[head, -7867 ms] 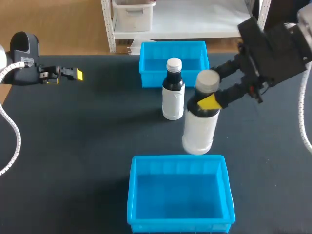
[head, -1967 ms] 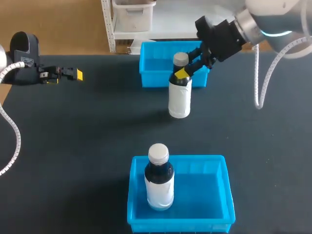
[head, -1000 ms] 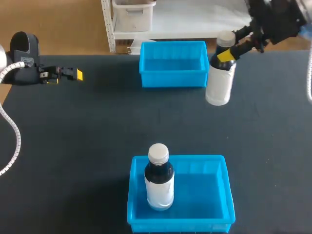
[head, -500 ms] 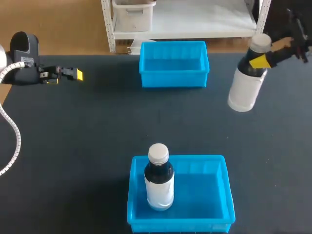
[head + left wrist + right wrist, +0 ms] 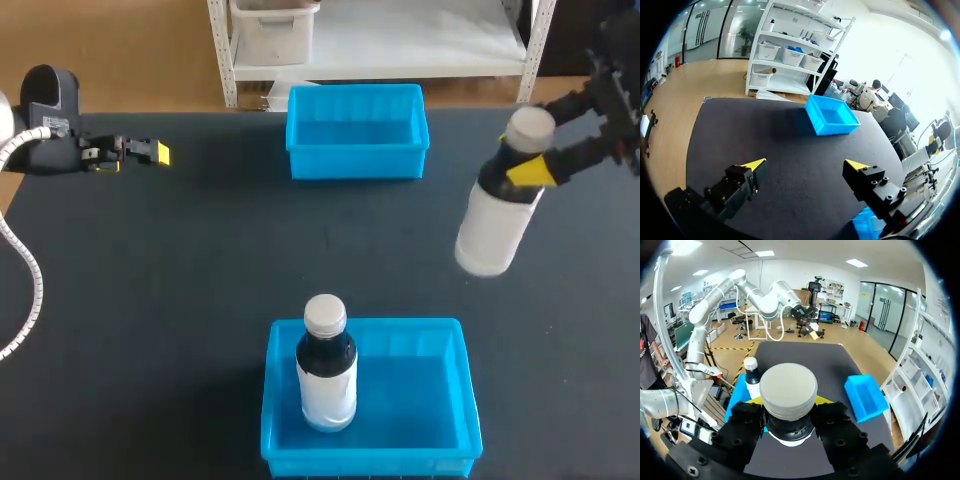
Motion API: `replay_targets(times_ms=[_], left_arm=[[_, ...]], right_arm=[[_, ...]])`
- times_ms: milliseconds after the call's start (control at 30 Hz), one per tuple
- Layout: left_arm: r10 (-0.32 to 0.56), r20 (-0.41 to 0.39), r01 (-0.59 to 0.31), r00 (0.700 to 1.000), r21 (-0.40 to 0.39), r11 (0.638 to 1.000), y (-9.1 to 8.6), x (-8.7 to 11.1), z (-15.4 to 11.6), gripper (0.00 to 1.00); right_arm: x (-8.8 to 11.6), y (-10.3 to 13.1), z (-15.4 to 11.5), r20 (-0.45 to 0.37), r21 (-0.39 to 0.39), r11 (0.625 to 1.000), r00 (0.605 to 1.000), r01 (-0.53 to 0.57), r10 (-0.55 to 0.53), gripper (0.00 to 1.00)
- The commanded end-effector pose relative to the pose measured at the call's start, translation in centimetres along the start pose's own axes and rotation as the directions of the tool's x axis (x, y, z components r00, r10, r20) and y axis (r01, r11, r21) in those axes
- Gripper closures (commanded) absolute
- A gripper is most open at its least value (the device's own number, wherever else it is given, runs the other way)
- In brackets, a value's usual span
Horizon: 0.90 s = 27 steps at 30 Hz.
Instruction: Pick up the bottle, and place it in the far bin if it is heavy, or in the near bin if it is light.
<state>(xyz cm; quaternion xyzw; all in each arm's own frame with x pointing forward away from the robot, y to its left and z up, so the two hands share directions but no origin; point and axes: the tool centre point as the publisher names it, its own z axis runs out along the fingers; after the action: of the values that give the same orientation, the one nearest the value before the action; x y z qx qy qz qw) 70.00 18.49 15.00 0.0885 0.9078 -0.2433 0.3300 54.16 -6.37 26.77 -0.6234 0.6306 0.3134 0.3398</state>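
My right gripper [image 5: 527, 158] clamps the bottle [image 5: 490, 225] at its neck, a finger each side. The bottle is tilted over the table [image 5: 200, 280] at its right, outside far bin [image 5: 300, 130] and near bin [image 5: 445, 400]. My left gripper [image 5: 807, 164]: fingers spread apart.

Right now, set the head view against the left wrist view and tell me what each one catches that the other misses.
Only the head view shows the two bottles: the right gripper shut on the neck of the held bottle, tilted over the table's right side, and the second bottle upright in the near bin. Only the left wrist view shows the gap between the left gripper's fingers: open, nothing in it. Both show the far bin, empty, and the dark table.
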Motion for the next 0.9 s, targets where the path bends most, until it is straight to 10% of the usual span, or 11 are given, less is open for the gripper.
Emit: replay_targets(times_ms=[33,900], left_arm=[[0.000,0.000,0.000,1.000,0.000,1.000,0.0,0.0,0.0,0.00],[0.000,0.000,0.000,1.000,0.000,1.000,0.0,0.0,0.0,0.00]], right_arm=[[-0.5,1.5,1.5,0.009,-0.045,0.999,1.000,0.008,-0.008,1.00],[2.1,9.0,10.5,0.065,-0.352,0.925,0.989,0.144,-0.129,1.00]])
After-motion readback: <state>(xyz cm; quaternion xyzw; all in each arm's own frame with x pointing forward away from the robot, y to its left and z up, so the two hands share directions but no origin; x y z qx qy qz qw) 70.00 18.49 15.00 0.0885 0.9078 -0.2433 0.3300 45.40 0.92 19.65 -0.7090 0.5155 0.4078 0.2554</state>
